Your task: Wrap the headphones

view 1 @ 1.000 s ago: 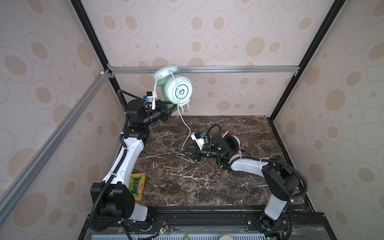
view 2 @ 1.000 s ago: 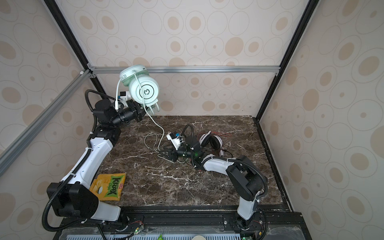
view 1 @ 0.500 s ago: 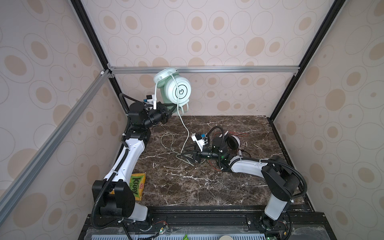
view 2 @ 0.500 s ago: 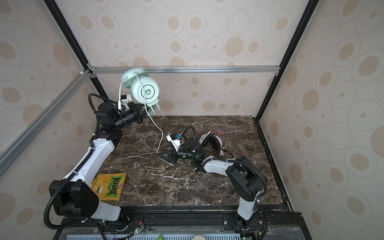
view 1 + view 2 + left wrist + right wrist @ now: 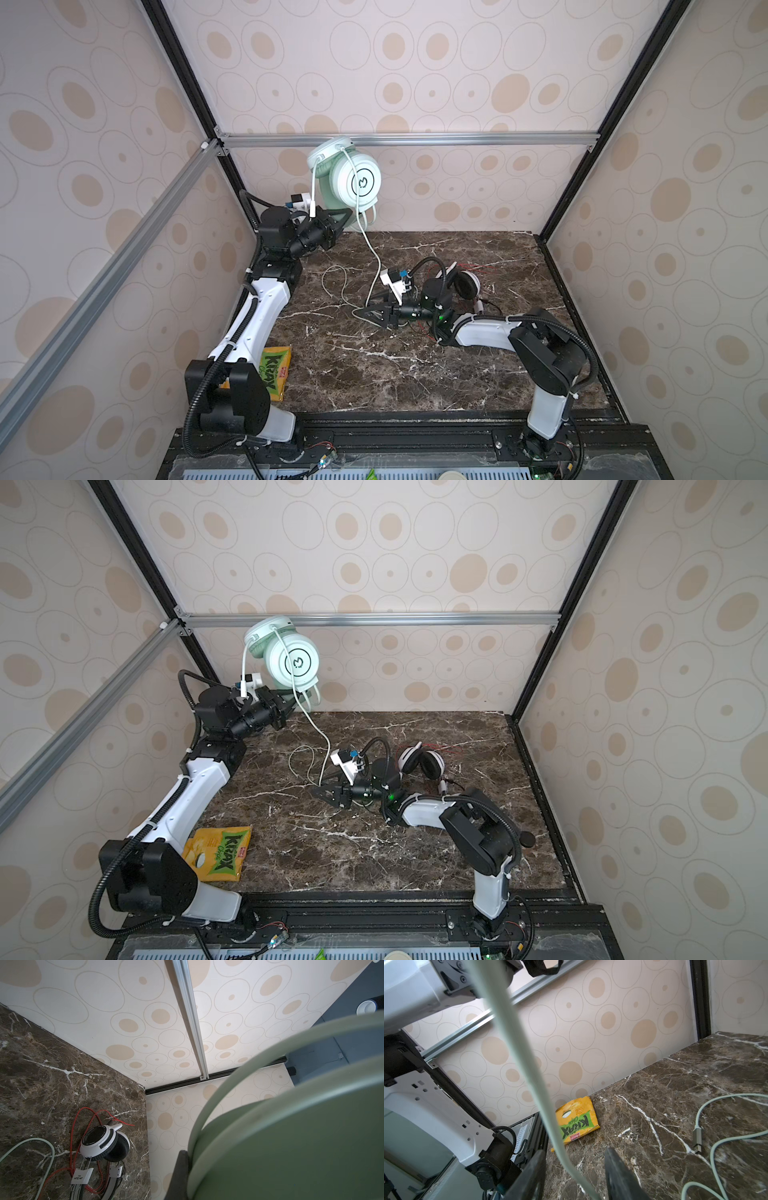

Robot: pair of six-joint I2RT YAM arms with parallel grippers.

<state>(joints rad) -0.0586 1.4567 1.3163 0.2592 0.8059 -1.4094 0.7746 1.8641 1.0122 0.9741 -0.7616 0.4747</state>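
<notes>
Left hand (image 5: 345, 217): clamped on the mint green headphones (image 5: 357, 183), raised above the table (image 5: 374, 374). Right hand (image 5: 575, 1153): fingers apart, pale green cord (image 5: 517, 1043) passing between them. White-and-black headphones (image 5: 467, 282) lie on the table beside its wrist.

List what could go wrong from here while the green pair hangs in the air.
1. The left hand holds the mint green headphones from below, high off the table; they might twist or slip out.
2. The pale green cord runs loosely between the open right hand's fingers; closing could miss it.
3. The red cord of the white-and-black headphones lies by the right arm and may snag.
</notes>
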